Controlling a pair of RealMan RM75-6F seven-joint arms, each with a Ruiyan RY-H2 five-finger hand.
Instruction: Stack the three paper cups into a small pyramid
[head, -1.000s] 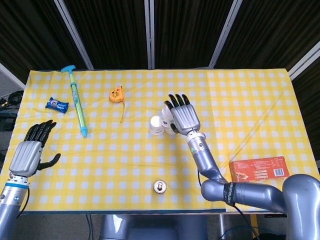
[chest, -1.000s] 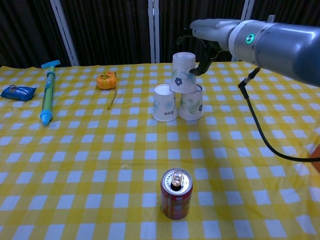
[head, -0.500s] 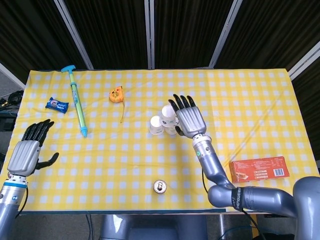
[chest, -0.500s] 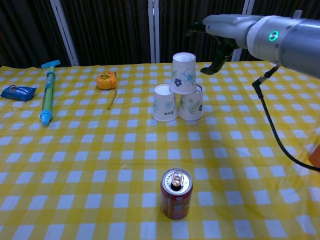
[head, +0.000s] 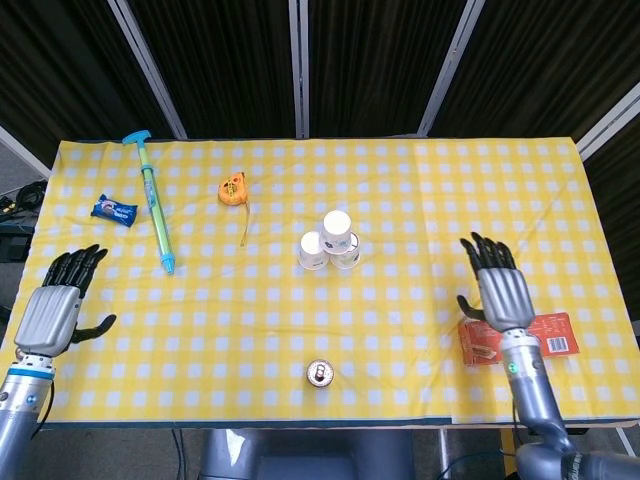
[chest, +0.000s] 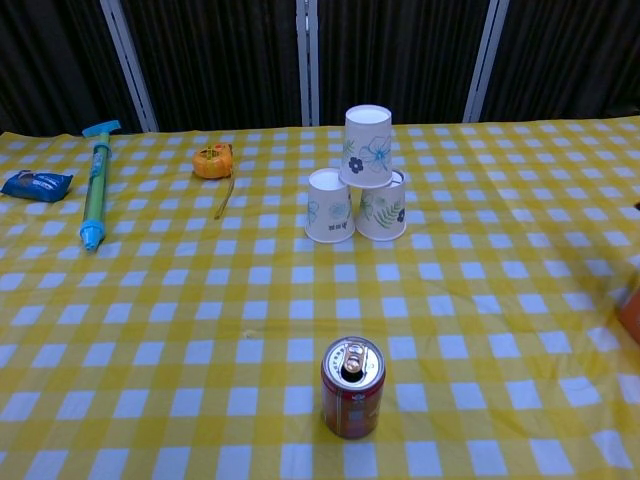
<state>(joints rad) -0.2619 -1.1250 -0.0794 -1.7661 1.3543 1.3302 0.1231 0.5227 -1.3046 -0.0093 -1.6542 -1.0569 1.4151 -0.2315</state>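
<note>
A table (head: 480, 190) stood covered in a yellow-and-white checked cloth (chest: 180, 330), its far edge running straight across. Behind it hung dark ribbed panels (head: 220, 60), nearly black, divided by pale metal uprights (head: 299, 65), some leaning at an angle. Light fell evenly on the cloth with faint shadows. At the far left, a strip of grey floor (head: 15, 175) showed beside the table.

Curtained lab: checkered table (head: 420, 190), black drapes (head: 380, 60)
</note>
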